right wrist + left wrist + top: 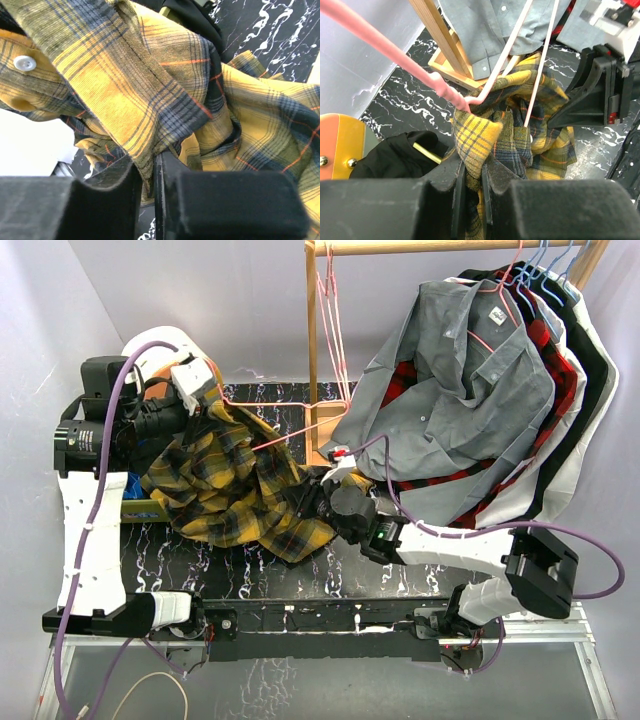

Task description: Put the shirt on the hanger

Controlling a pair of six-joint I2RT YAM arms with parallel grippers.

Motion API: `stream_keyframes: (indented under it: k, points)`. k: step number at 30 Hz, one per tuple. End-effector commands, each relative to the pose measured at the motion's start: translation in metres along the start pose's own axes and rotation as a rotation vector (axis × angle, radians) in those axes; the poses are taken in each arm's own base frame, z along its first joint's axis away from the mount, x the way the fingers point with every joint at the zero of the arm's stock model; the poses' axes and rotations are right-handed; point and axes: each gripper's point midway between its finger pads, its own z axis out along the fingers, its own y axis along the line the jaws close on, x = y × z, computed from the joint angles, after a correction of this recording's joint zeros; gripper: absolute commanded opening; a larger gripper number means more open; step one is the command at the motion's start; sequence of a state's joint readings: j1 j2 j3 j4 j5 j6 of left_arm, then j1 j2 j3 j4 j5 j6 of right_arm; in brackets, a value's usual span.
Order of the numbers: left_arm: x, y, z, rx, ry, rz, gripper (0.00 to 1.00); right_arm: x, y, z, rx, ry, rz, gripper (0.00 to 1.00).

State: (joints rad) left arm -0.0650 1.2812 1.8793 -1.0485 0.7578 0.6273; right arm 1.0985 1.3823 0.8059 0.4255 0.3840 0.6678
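- The only tag I can spot is a small white label inside the collar of the grey shirt on the wooden rack; its print is too small to read.
- The shirt, yellow, black and dark-green plaid, lies bunched in a heap on the left half of the black marbled tabletop, stretched between the two arms.
- The left end effector sits at the heap's upper left corner, its jaws pressed narrow on a thick yellow fold of the shirt, which stands up between them.
- The right end effector is at the heap's right edge, jaws drawn close with a fold of the shirt pinched in the slim gap; a white button shows on the cloth nearby.
- The hanger, thin and pink, slants in from the upper left of the left wrist view; its bend touches the yellow fold just above the left jaws, and its thin rods run up and away, one dipping into the folds.
- From above, the hanger shows as a pink line rising out of the heap toward the rack's base.
- A red-and-black plaid shirt hangs behind the grey one, beneath blue hangers.
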Motion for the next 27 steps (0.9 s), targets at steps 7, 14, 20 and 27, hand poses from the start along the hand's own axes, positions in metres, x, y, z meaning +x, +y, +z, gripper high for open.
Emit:
stream_keyframes:
  k: [7,14,20,27]
  points:
    - [0.023,0.025,-0.017,-0.118,0.161,0.237,0.00,-0.065,-0.021,-0.036,0.097,-0.202,0.055,0.08]
    - [0.017,0.032,-0.026,-0.136,0.176,0.456,0.00,-0.094,-0.076,-0.046,0.090,-0.151,0.112,0.08]
    - [0.020,0.054,-0.029,-0.223,0.223,0.564,0.00,-0.120,-0.094,-0.049,0.045,-0.061,0.092,0.08]
    - [0.036,0.090,-0.027,-0.363,0.312,0.614,0.00,-0.116,-0.081,-0.047,-0.022,0.033,0.094,0.08]
